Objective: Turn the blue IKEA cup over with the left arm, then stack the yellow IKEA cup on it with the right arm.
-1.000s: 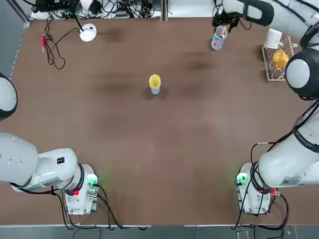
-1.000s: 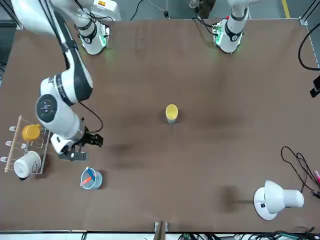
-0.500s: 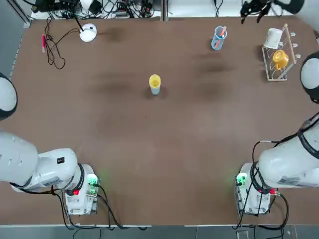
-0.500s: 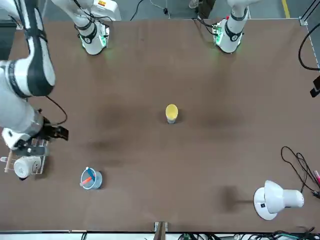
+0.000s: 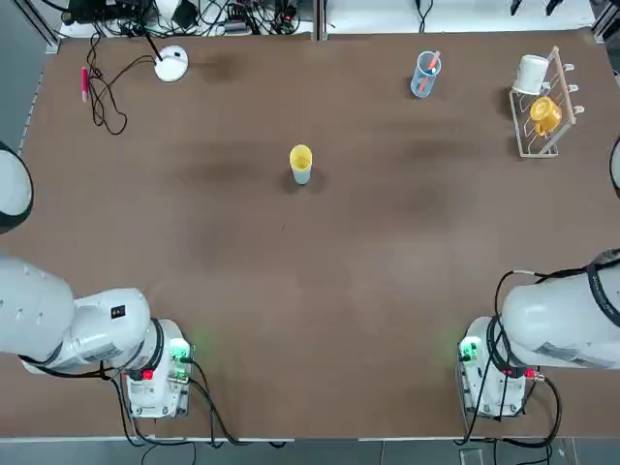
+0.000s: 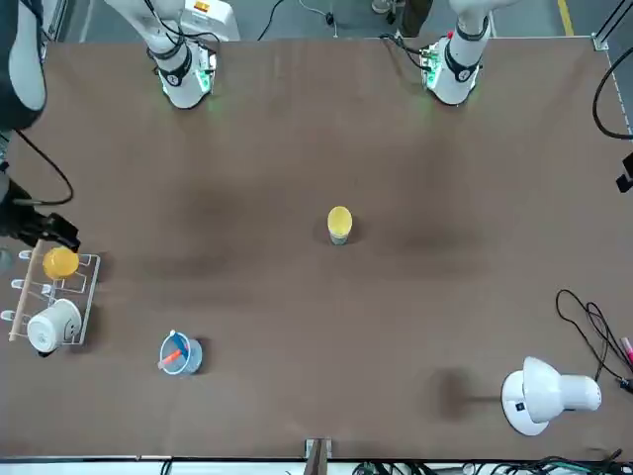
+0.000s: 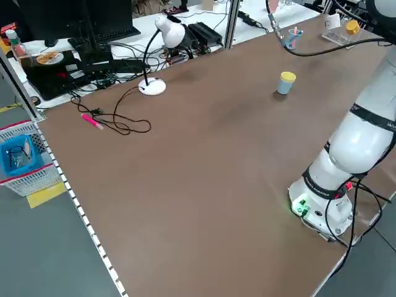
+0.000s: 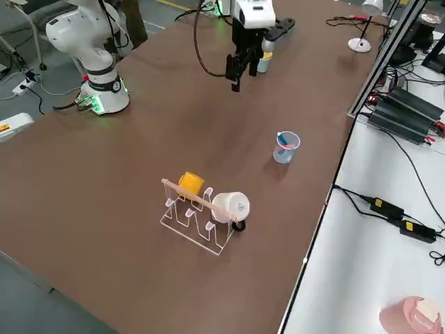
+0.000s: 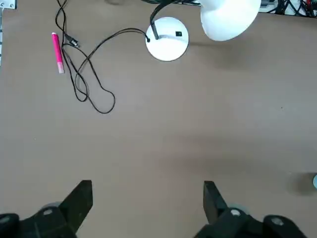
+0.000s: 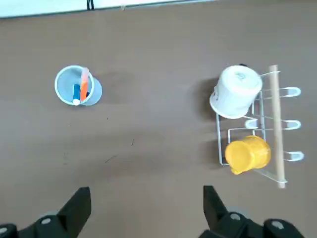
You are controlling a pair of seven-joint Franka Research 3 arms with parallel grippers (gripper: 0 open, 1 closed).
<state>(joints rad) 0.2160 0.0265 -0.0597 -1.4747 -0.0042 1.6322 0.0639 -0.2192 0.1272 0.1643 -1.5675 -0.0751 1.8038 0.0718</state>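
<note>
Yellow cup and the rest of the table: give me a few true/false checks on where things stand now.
1. The yellow cup sits stacked on the blue cup mid-table. True.
2. The right end effector grips the yellow cup. False: it is open and empty above the mug rack.
3. The clear cup with sticks lies tipped over. False: it stands upright.
4. The rack holds a white mug and an orange mug. True.
5. The left end effector is open. True.
</note>
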